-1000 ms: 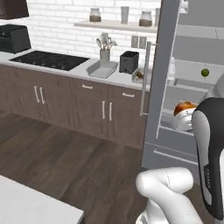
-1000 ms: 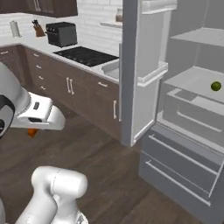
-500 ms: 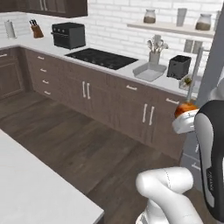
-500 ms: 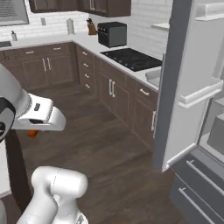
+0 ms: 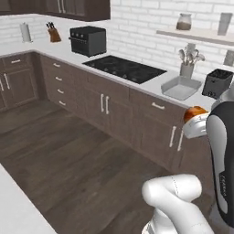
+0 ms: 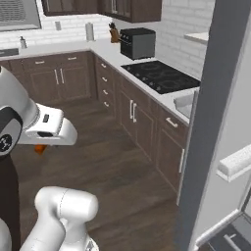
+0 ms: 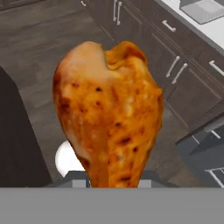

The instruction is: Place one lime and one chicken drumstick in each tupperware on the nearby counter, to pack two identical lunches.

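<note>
The gripper is clamped on a drumstick, whose thin end goes down between the finger tips at the bottom of the hand view while its fat, browned end rises up and away from the hand. In the left base view the drumstick shows as an orange knob at the front of the white hand, out over the dark wood floor and in front of the cabinet doors. In the right base view a small orange bit of it pokes out just under the white hand. The counter runs along the brick wall, well apart from the held drumstick, with the black cooktop set into it. One tupperware lies on the counter right of the cooktop, just in front of a grey cup of utensils and beside a black toaster. The same tray appears at the top right of the hand view, beyond the drumstick, on the pale counter above the drawers. Further left on the counter stand a black oven, a knife block and a pale roll. A shelf on the wall carries a jar. In the right base view a tall grey fridge door stands open at the right.
</note>
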Tool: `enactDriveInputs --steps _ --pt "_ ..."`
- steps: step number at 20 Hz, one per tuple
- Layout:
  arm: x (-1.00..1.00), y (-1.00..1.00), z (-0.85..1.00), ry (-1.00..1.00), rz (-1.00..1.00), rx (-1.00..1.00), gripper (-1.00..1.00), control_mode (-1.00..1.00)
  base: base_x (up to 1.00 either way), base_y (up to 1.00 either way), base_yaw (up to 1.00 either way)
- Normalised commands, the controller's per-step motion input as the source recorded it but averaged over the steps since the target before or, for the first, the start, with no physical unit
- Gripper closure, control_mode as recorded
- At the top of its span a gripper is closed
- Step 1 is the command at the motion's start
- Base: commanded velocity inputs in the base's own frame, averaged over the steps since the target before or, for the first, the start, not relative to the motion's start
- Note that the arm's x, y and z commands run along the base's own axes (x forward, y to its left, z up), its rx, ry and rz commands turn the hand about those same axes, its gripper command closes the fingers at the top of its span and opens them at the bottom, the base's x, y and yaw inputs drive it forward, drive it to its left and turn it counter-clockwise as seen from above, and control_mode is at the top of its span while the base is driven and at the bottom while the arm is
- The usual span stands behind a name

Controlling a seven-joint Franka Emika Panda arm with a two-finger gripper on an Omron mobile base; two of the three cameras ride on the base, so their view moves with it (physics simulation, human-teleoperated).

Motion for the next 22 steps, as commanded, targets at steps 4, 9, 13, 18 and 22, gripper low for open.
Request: enactDriveInputs --steps 4,9,13,18,22 --pt "0.00 0.00 0.00 0.00 0.00 0.00 1.00 1.00 1.00 0.00 0.13" --pt "0.00 0.00 0.00 0.00 0.00 0.00 1.00 1.00 1.00 0.00 0.09" --pt "0.00 0.00 0.00 0.00 0.00 0.00 1.00 1.00 1.00 -0.16 -0.10" --pt "0.00 0.00 0.00 0.00 0.00 0.00 1.00 1.00 0.95 -0.30 -0.52" --pt "0.00 0.00 0.00 0.00 0.00 0.00 1.00 1.00 0.79 -0.34 -0.58"
